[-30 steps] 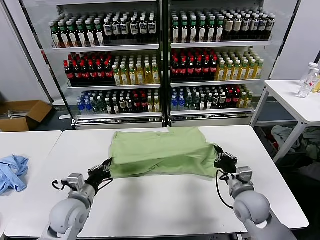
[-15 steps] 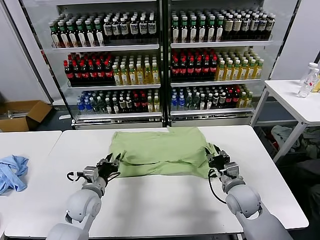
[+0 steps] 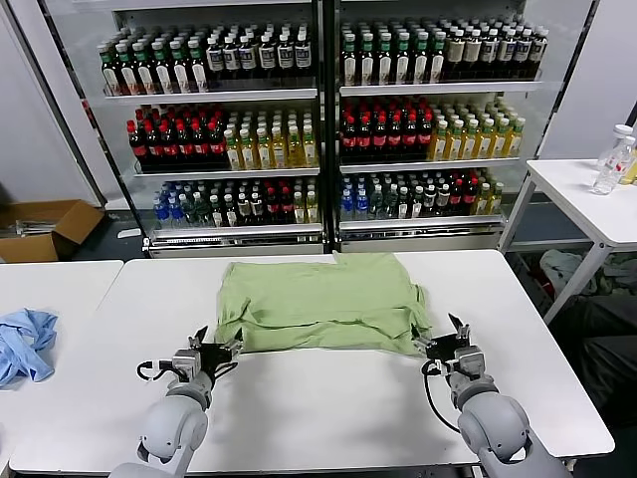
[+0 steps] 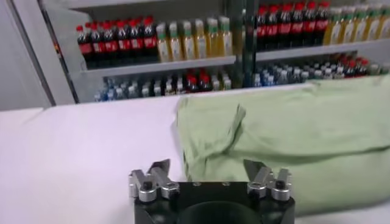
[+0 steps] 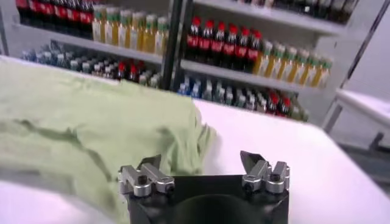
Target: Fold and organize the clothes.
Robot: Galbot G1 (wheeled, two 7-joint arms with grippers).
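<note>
The light green shirt [image 3: 318,302] lies folded over on the white table [image 3: 328,398], its buttons and graphic hidden. My left gripper [image 3: 217,348] is open and empty just off the shirt's near left corner. My right gripper [image 3: 444,339] is open and empty just off the near right corner. In the left wrist view the shirt [image 4: 286,134] lies ahead of the open left gripper [image 4: 207,167]. In the right wrist view the shirt [image 5: 91,131] lies ahead of the open right gripper [image 5: 200,161], mostly toward one finger.
A light blue garment [image 3: 25,342] lies on a separate table at the left. Drink shelves [image 3: 318,119] stand behind the table. Another white table [image 3: 587,199] with bottles stands at the right. A cardboard box [image 3: 45,227] sits on the floor.
Both grippers have let go of the shirt's near edge and drawn back toward me. The lifted near edge has dropped, and the shirt now lies flat, folded.
</note>
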